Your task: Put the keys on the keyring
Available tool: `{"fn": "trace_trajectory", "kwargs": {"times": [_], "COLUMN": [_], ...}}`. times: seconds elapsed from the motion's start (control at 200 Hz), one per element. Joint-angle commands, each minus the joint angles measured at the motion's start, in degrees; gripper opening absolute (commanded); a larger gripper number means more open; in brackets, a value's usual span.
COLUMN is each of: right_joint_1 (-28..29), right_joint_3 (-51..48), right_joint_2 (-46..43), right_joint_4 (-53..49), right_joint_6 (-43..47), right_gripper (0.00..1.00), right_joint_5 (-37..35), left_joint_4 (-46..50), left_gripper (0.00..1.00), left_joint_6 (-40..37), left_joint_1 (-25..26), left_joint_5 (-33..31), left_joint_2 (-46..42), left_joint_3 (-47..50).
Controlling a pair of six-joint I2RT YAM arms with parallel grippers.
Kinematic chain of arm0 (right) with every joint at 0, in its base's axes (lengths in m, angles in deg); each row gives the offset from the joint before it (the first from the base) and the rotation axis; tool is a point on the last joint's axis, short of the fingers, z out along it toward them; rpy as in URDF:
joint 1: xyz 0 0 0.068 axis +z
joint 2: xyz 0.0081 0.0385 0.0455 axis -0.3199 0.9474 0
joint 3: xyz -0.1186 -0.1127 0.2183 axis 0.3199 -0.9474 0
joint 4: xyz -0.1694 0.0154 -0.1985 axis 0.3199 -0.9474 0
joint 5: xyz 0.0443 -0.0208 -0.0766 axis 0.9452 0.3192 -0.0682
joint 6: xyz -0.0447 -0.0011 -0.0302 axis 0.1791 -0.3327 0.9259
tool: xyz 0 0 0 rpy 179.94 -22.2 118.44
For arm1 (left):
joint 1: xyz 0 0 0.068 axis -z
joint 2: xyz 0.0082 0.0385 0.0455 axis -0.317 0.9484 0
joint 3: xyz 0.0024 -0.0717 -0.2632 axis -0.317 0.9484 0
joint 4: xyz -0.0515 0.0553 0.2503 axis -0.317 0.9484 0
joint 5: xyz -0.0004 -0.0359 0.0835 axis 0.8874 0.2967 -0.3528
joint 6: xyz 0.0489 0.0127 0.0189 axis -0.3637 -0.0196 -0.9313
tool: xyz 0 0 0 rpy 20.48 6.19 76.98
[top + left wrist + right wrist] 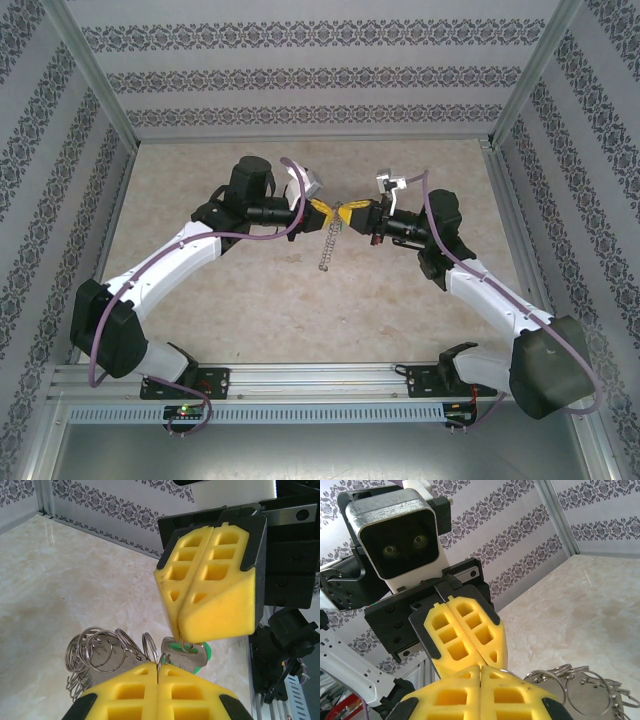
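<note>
Both grippers meet tip to tip above the middle of the table. My left gripper (322,209) (158,672) is shut on a thin wire of the keyring (326,248), which hangs below like a silvery chain. Its many small silvery rings (100,650) (580,690) bunch beside the fingers. My right gripper (350,213) (181,635) (481,672) is shut on a wire loop of the ring. That loop passes through the hole of a key (192,656) with a green head. The key hangs just under the right fingertips.
The beige marbled tabletop (250,300) lies below the raised grippers. Patterned walls (320,80) with metal posts close in the back and both sides. An aluminium rail (320,385) carries both arm bases at the near edge.
</note>
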Motion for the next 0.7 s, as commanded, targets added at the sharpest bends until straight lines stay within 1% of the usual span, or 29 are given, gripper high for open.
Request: {"fn": "trace_trajectory", "kwargs": {"times": [0.0, 0.445, 0.58, 0.695], "right_joint_1": [1.01, 2.27, 2.57, 2.92], "right_joint_3": [0.29, 1.01, 0.76, -0.32], "right_joint_2": [0.37, 2.15, 1.75, 0.88], "right_joint_4": [0.77, 0.40, -1.93, -4.42], "right_joint_6": [2.13, 2.88, 5.02, 8.04], "right_gripper": [0.00, 0.00, 0.00, 0.00], "right_joint_5": [-0.96, -2.70, -5.34, -9.28], "left_joint_4": [-1.38, -1.74, -3.01, -6.06], "left_gripper": [0.00, 0.00, 0.00, 0.00], "left_joint_6": [-0.16, 0.36, 1.29, 3.53], "left_joint_1": [0.91, 2.04, 2.22, 2.22], "left_joint_5": [2.13, 2.69, 3.43, 4.42], "left_joint_2": [0.07, 0.52, 0.23, -0.25], "left_joint_3": [-1.91, -2.79, -2.61, -1.81]}}
